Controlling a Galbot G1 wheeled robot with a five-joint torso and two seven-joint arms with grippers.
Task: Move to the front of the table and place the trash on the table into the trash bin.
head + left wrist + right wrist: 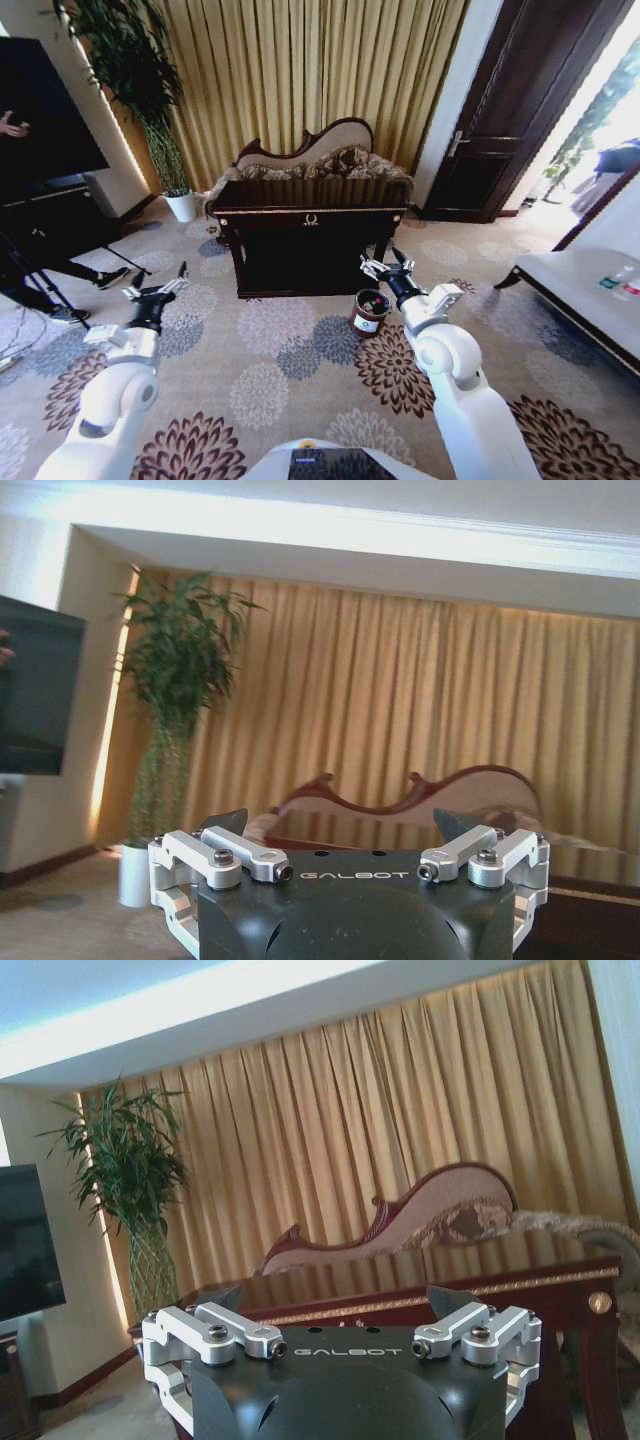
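Observation:
The dark glossy table (310, 212) with gold ornaments on its front rail stands some way ahead across the carpet. Its top is in view, and no trash shows on it. The small reddish-brown trash bin (369, 312) with a white label sits on the floor off the table's front right corner. My left gripper (156, 286) hovers open over the carpet, short of the table and left of it. My right gripper (384, 263) is open in the air, far higher than the bin. Both wrist views face the table (470, 1295), each gripper (340, 825) (333, 1300) with its fingers spread and holding nothing.
A carved-back sofa (312, 158) stands behind the table before gold curtains. A white plant pot (181, 206) and a TV stand are at the left, with a tripod and a person's legs. A white bench (585, 290) lies right. Open carpet (280, 370) stretches between me and the table.

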